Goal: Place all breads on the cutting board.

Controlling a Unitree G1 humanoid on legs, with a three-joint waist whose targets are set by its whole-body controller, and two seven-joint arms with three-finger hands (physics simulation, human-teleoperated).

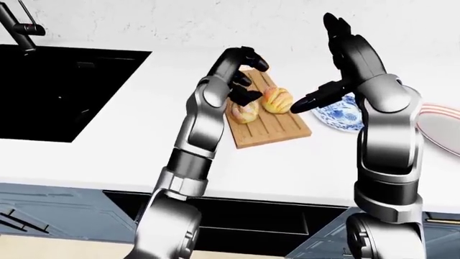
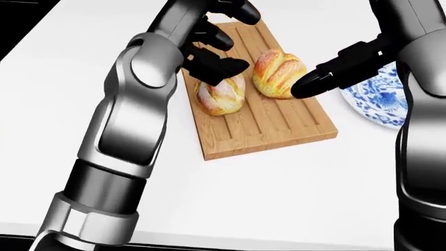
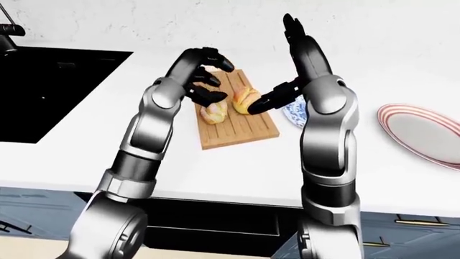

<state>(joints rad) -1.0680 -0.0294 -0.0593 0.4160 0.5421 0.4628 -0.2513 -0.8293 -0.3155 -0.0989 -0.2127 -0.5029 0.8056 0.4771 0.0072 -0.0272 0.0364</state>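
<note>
A wooden cutting board (image 2: 278,125) lies on the white counter. Two golden bread rolls rest on it: one (image 2: 221,97) at its left side, one (image 2: 277,73) to the right of it. My left hand (image 2: 217,44) hovers just above the left roll with curled, open fingers and holds nothing. My right hand (image 1: 338,59) is raised with fingers spread open. Its thumb (image 2: 328,76) points at the right roll and ends close beside it.
A blue patterned plate (image 2: 382,97) lies right of the board. A red-rimmed plate (image 3: 420,132) lies further right. A black sink (image 1: 50,91) with a tap (image 1: 18,27) is at the left. Dark cabinets run under the counter edge.
</note>
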